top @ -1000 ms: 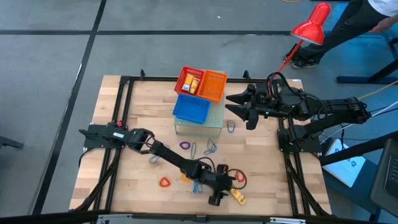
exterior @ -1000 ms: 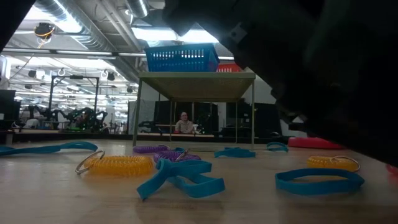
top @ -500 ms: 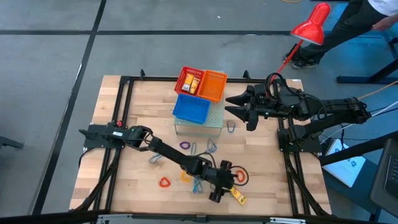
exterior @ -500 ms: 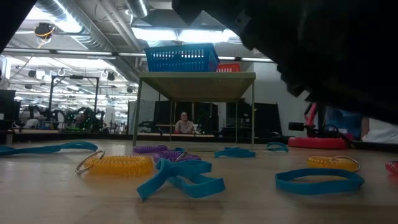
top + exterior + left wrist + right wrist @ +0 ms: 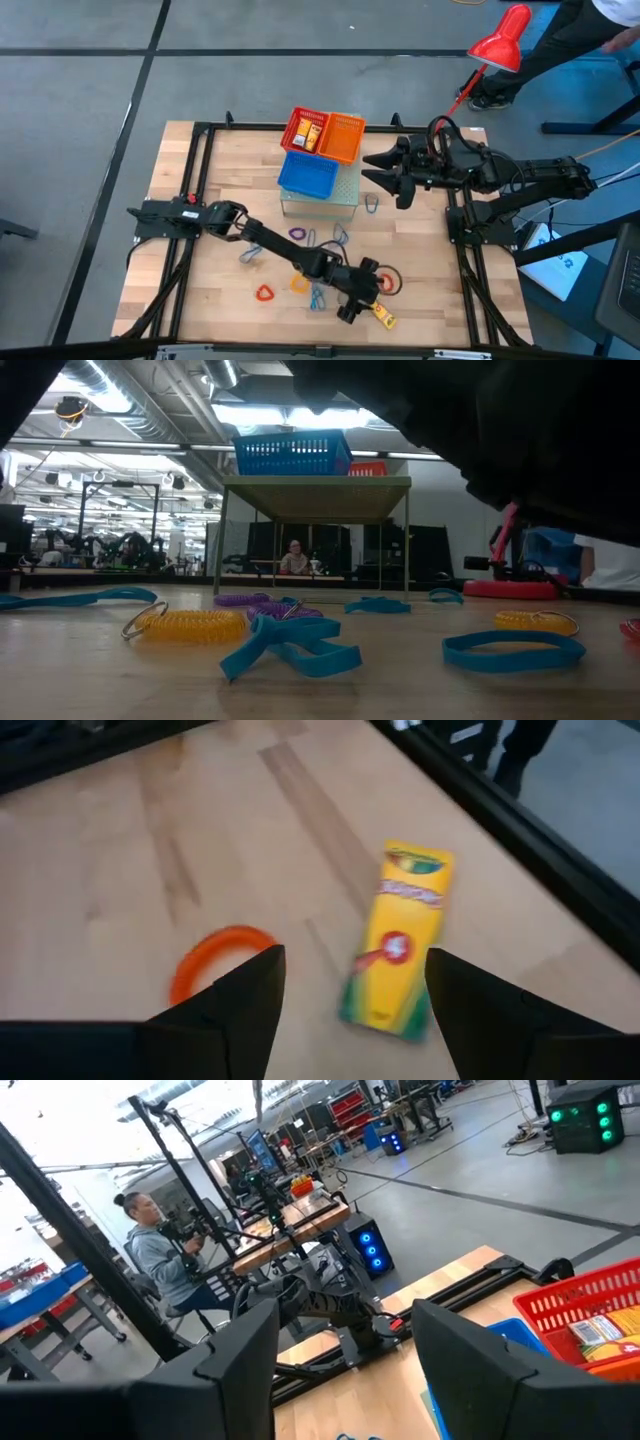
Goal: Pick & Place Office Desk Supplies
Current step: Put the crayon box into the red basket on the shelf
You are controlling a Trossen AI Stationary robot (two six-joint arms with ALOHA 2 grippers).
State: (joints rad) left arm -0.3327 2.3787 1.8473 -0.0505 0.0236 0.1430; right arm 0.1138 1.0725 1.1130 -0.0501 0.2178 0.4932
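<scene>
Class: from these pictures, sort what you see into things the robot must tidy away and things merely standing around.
To tidy: yellow crayon box; orange loop; blue loop; purple loop; yellow coil.

Standing around: red desk lamp; small stand.

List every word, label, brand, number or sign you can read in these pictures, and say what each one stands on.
No text can be read.
Yellow crayon box, lying on the table between the open left gripper's fingers: printed label, too blurred to read.
Boxes in the red basket: print too small to read.
</scene>
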